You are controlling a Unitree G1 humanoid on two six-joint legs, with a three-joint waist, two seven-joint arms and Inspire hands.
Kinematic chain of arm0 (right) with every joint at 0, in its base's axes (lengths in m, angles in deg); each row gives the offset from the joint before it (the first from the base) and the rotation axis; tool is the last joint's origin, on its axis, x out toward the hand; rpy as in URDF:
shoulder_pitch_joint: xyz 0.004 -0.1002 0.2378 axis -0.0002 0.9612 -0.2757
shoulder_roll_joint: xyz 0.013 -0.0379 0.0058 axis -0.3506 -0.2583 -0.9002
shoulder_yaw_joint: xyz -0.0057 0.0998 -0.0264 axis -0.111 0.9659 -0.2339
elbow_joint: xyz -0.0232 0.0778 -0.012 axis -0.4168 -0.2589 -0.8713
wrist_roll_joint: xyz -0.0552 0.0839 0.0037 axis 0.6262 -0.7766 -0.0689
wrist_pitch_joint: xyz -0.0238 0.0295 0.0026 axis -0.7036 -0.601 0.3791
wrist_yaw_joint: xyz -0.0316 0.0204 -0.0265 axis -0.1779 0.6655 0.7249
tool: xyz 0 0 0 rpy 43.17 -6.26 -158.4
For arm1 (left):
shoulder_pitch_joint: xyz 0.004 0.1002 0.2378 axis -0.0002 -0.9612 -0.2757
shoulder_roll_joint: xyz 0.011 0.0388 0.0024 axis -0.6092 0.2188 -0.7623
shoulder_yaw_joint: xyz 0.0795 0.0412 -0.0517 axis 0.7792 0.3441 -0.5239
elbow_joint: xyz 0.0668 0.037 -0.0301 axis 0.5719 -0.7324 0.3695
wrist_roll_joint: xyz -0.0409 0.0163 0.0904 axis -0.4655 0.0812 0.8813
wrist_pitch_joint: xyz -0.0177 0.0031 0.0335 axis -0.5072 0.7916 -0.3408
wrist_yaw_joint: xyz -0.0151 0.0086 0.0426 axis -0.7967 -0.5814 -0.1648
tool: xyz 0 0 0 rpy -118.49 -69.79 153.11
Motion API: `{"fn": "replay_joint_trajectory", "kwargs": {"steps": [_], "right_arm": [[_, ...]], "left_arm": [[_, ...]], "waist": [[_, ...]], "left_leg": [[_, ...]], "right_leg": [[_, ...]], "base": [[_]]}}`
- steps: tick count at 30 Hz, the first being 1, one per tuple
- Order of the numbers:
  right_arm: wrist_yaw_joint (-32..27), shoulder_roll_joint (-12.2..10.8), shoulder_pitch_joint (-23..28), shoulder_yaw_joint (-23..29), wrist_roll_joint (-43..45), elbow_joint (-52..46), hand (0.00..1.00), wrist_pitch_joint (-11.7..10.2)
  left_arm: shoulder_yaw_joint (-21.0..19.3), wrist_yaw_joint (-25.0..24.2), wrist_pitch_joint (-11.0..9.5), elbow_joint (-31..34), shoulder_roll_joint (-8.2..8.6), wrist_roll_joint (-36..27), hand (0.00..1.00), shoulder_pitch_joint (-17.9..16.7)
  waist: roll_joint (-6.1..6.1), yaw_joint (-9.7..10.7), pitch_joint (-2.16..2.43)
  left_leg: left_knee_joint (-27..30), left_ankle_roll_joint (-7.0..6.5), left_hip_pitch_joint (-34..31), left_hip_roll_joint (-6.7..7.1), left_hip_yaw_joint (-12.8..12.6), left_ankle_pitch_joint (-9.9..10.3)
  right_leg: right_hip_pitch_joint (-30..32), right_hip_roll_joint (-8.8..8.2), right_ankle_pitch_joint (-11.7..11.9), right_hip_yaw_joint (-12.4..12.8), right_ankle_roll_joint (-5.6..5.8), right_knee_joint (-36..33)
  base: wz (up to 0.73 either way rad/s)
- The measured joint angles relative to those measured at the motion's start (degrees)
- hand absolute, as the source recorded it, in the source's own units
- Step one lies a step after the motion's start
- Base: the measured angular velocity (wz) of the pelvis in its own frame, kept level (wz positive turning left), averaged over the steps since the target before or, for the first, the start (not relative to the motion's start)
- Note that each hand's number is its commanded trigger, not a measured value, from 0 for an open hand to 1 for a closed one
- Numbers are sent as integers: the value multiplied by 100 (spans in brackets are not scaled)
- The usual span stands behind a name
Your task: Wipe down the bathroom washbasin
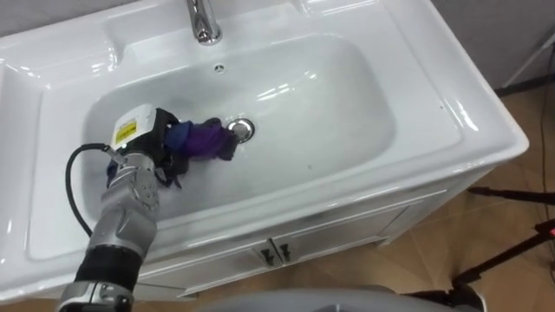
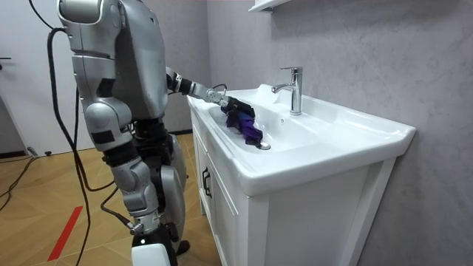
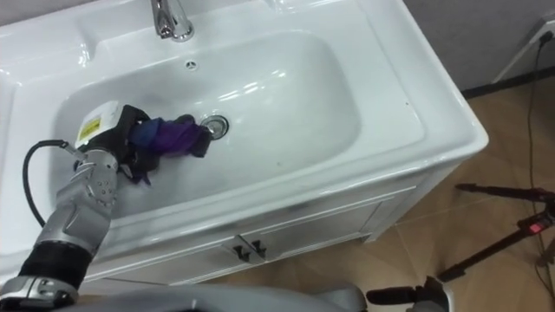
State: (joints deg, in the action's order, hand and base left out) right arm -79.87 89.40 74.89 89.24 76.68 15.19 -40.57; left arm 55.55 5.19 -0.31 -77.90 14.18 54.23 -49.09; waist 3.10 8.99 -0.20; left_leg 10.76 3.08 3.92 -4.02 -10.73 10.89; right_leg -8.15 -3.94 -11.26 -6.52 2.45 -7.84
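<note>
It is a bathroom corner; a white basin (image 2: 318, 151) with tap (image 2: 294, 89) on a cabinet (image 2: 222, 214), grey wall behind.

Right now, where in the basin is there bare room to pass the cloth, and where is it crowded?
Bare: in the white ceramic basin, the bowl right of the round chrome drain to the right wall, and the strip between drain and chrome faucet. Crowded: left of the drain, where the left robot hand grips the crumpled purple cloth.
</note>
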Motion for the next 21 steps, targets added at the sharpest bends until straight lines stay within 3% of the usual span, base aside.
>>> {"fn": "replay_joint_trajectory", "kwargs": {"steps": [9,21], "right_arm": [[156,2,50,-100,0,2,0,-28],[227,13,58,-97,41,7,0,-28]], "left_arm": [[84,79,-9,833,0,702,100,-194],[95,103,-7,886,-2,833,100,-194]], "waist": [[63,-101,10],[65,-145,1]], "left_leg": [[7,-1,-16,3,7,-2],[21,-1,-21,2,17,-1]], "right_leg": [[-16,-6,1,-7,-1,-1],[-22,-9,2,-74,-3,-8]], "base": [[0],[0]]}}
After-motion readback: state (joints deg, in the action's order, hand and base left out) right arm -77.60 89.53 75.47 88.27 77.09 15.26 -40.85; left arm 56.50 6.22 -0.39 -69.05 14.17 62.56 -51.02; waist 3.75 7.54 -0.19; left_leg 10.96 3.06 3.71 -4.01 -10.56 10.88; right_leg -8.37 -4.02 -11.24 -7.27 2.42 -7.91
